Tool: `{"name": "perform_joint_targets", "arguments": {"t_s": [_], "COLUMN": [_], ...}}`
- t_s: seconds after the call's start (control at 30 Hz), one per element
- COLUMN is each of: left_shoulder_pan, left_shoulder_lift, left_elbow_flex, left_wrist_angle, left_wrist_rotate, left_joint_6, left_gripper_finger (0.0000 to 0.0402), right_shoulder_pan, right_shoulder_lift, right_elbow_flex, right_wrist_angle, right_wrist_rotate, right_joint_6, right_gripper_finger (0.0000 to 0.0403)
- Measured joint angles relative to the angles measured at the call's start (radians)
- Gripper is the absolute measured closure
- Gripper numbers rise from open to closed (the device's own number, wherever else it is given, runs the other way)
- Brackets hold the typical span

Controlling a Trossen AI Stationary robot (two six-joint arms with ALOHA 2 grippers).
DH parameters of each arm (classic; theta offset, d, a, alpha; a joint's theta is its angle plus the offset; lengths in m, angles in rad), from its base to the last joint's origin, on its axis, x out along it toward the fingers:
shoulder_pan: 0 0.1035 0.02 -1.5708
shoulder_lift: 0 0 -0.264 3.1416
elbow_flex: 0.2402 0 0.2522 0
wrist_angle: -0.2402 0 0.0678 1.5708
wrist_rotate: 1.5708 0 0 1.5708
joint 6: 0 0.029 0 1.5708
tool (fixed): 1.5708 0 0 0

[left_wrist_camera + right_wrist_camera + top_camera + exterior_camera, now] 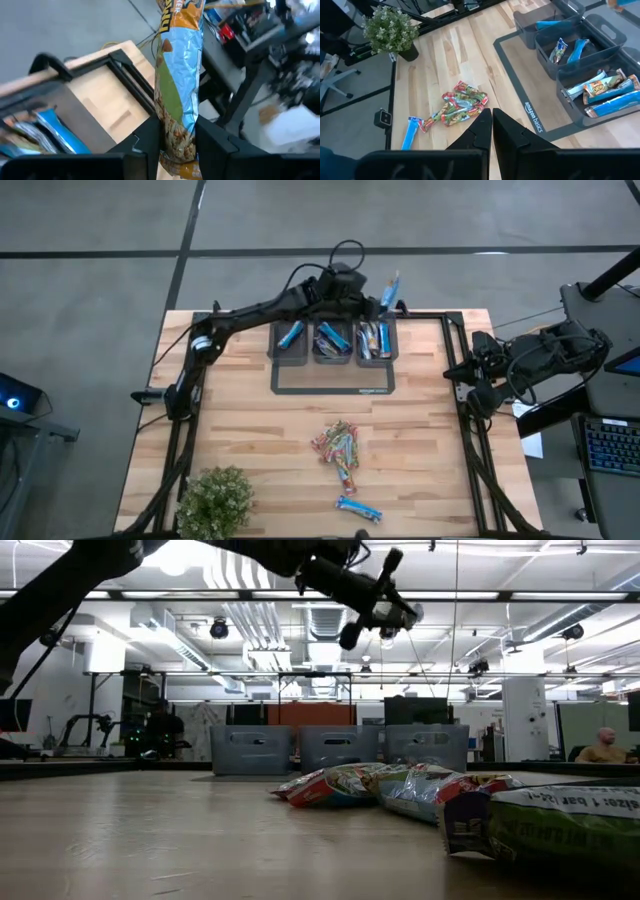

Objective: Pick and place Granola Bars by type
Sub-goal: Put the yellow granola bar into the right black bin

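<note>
One bar held: our left tool (177,142) clamps a shiny light-blue granola bar (180,80) above the third grey plastic bin (377,345).
Release: we lower it, then open.
Right tool (491,131): closed, empty, waiting beside the counter (250,430).

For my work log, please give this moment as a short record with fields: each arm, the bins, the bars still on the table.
left claw: shut on a light blue granola bar, held above the right bin
right claw: shut, empty, waiting at the table's right edge
bins: three grey bins in a row at the far side; left bin has a blue bar, middle bin and right bin hold several bars
loose pile: multicoloured bars, table centre
single blue bar: near the front edge
plant: front left corner
</note>
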Motion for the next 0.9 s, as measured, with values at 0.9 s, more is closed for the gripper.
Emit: {"name": "perform_joint_targets", "arguments": {"t_s": [0.9], "left_shoulder_pan": [0.019], "left_shoulder_lift": [0.001], "left_elbow_flex": [-0.429], "left_wrist_angle": [0.364], "left_wrist_rotate": [-0.090], "left_joint_6": [-0.509], "left_gripper_finger": [0.0314], "right_shoulder_pan": [0.000], "right_shoulder_lift": [-0.001], "right_elbow_flex": [0.000], "right_wrist_angle": [-0.003], "right_wrist_rotate": [0.000], "right_joint_6": [-0.011], "right_gripper_finger": [0.0394]}}
